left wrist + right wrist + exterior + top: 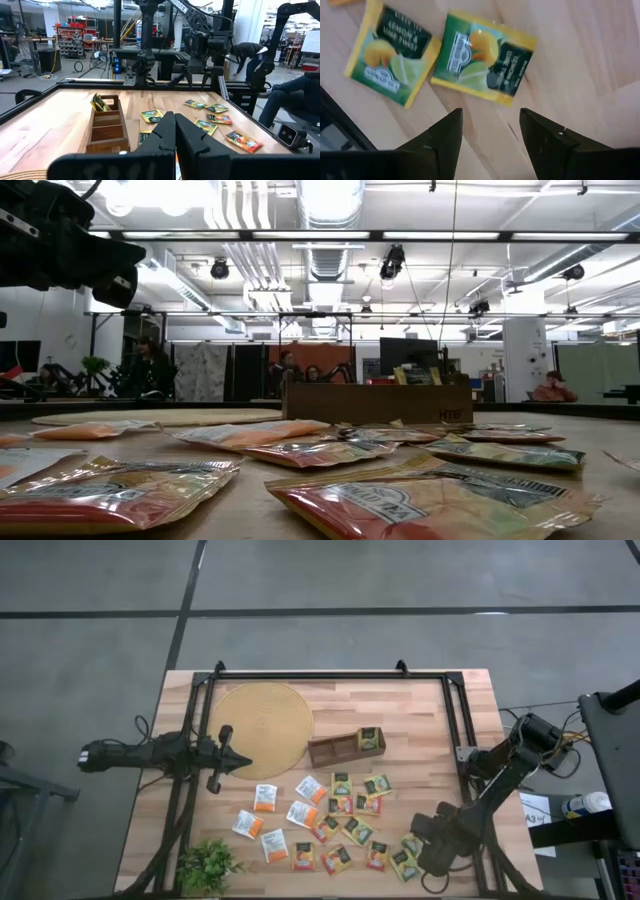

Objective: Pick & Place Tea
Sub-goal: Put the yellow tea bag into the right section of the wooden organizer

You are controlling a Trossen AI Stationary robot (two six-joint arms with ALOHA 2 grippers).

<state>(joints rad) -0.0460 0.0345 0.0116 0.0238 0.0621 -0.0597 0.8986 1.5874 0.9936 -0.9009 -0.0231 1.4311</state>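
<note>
1. My right gripper (490, 137) hangs low over the table's near right corner, well away from the wooden tray (345, 746), fingers partly open with nothing between them. Two green-and-yellow sachets (484, 59) lie flat just ahead of my fingertips, nearly touching each other.
2. Risk: they sit so close that closing down could catch both, or nudge the neighbour (392, 52) aside.
3. Risk: each sachet lies flush on the wood, so my fingertips may slide over the foil and close on nothing, or only pinch a corner that slips free during the lift.
4. The rest of the tea (330, 825) is scattered between me and the tray; a low carry could drag through it.
5. The tray's far end already holds a sachet (371, 738), so a careless drop could land on top.
6. My left gripper (232, 762) waits beside the round mat (262, 725), fingers pressed together, empty.
</note>
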